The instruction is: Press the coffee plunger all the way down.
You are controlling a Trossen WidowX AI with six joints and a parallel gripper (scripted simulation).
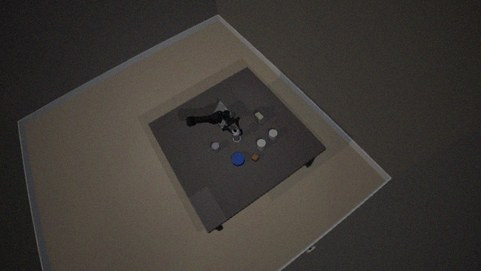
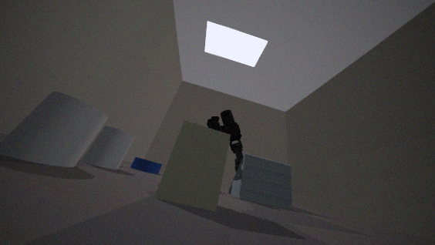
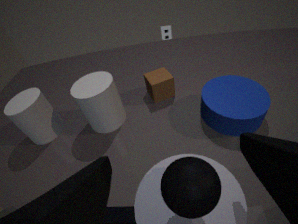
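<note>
We have the fingers (image 1: 240, 131) standing wide apart with nothing clamped between them. In the wrist view, their tips sit to either side of the black plunger knob (image 3: 190, 187), and we see dark space between each tip and the ball. Under the knob lies the round, pale top of the coffee press (image 1: 236, 133) (image 3: 150, 200), which is directly below the fingers on the bench (image 1: 188, 166) (image 2: 96, 208) (image 3: 145, 135). We cannot tell how far down the plunger is.

The dark arm (image 1: 205, 119) (image 2: 232, 131) reaches across to the press from one side. Farther out, a blue disc (image 1: 237, 159) (image 2: 146, 166) (image 3: 235, 102) lies flat, with a small orange block (image 1: 255, 158) (image 3: 161, 86) near it. Beside the block we find one white cylinder (image 1: 261, 143) (image 2: 109, 148) (image 3: 101, 105) and, near that, a second white cylinder (image 1: 273, 134) (image 2: 54, 131) (image 3: 32, 116), both upright. A smaller grey cylinder (image 1: 215, 146) stands on the other side of the press. A pale yellow block (image 1: 259, 116) (image 2: 193, 166) stands well apart from the blue disc, and a wall outlet (image 3: 166, 33) shows past the bench.
</note>
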